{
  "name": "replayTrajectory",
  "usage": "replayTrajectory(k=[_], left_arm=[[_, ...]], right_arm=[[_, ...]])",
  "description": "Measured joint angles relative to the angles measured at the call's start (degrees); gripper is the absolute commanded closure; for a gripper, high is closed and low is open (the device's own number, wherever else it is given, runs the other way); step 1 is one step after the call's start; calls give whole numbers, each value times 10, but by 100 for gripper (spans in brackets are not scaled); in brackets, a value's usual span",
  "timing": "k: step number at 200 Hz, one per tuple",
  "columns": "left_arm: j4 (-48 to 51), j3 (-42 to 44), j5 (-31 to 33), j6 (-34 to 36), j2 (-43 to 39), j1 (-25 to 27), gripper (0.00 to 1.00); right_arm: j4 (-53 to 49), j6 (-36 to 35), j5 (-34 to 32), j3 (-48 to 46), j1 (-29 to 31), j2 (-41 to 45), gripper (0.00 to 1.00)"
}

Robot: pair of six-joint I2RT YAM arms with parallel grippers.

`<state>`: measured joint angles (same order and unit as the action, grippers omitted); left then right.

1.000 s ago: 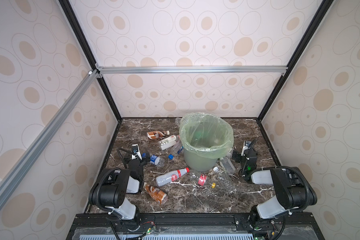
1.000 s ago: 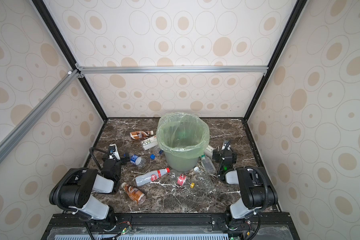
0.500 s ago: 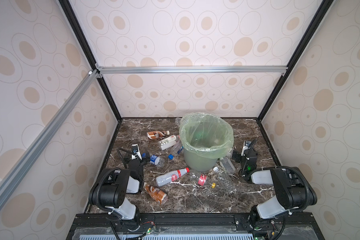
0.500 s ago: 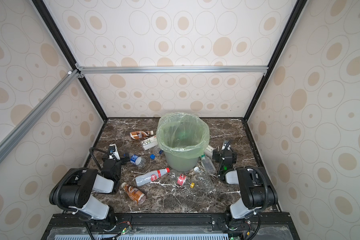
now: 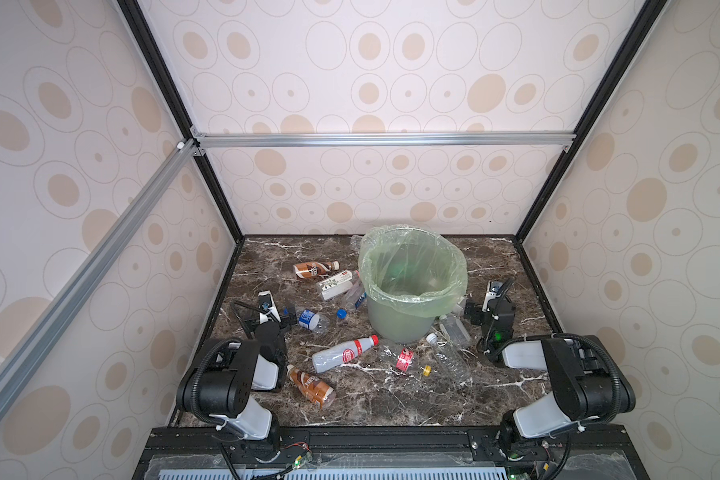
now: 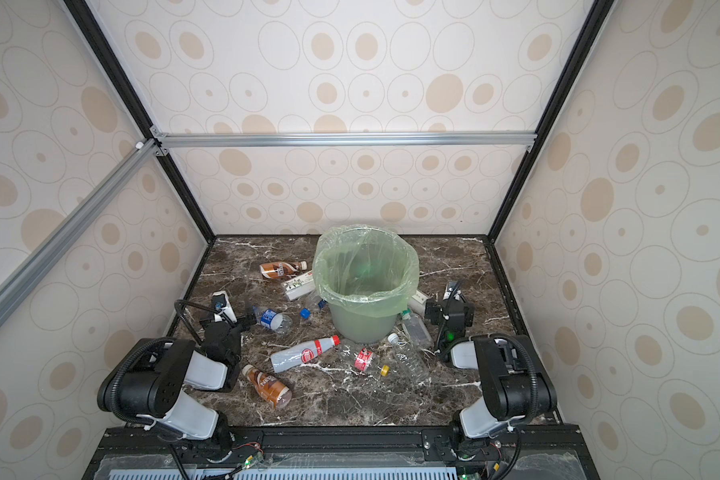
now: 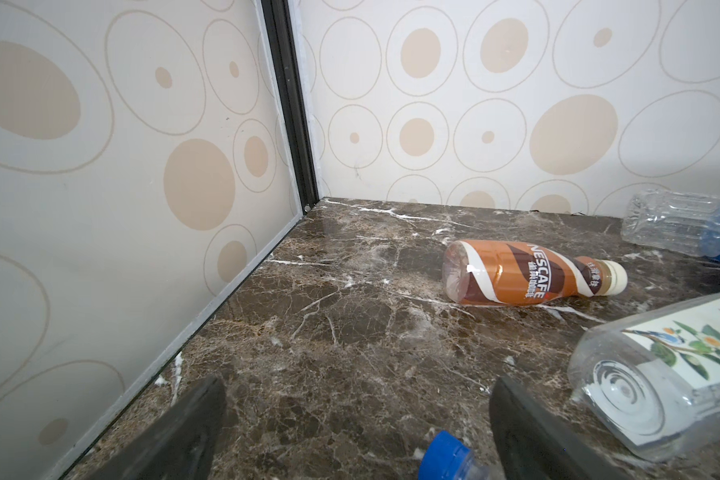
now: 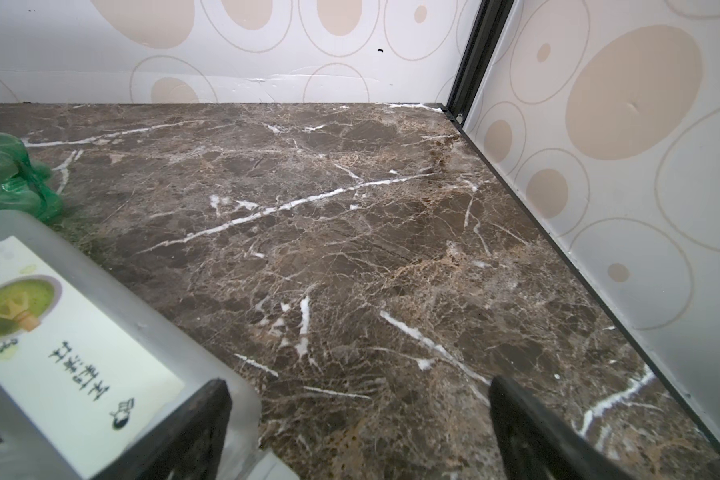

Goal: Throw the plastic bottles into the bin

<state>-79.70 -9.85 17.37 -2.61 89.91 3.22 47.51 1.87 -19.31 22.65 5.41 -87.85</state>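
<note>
No movement — one bin (image 5: 391, 326), twelve bottles (image 5: 341, 354)

The left claw (image 5: 290, 318) sits low over the worktop (image 5: 391, 411), with a blue-labelled bottle (image 5: 312, 321) lying just beyond its tips. The right claw (image 5: 468, 311) hangs just beside the bin (image 5: 391, 328), and a clear bottle (image 5: 454, 330) lies near it. A red-capped bottle (image 5: 341, 354) lies between the two claws.

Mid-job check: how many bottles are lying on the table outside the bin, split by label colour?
brown-labelled bottles: 2
red-labelled bottles: 2
white-labelled bottles: 2
blue-labelled bottles: 3
clear unlabelled bottles: 2
green bottle: 1
Total: 12
</note>
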Motion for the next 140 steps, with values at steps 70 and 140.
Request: replayTrajectory(k=[70, 140], left_arm=[[-8, 2, 6, 0, 0, 2, 1], [153, -82, 41, 0, -98, 14, 1]], right_arm=[[0, 0, -2, 0, 1, 6, 0], [-57, 6, -31, 9, 2, 58, 0]])
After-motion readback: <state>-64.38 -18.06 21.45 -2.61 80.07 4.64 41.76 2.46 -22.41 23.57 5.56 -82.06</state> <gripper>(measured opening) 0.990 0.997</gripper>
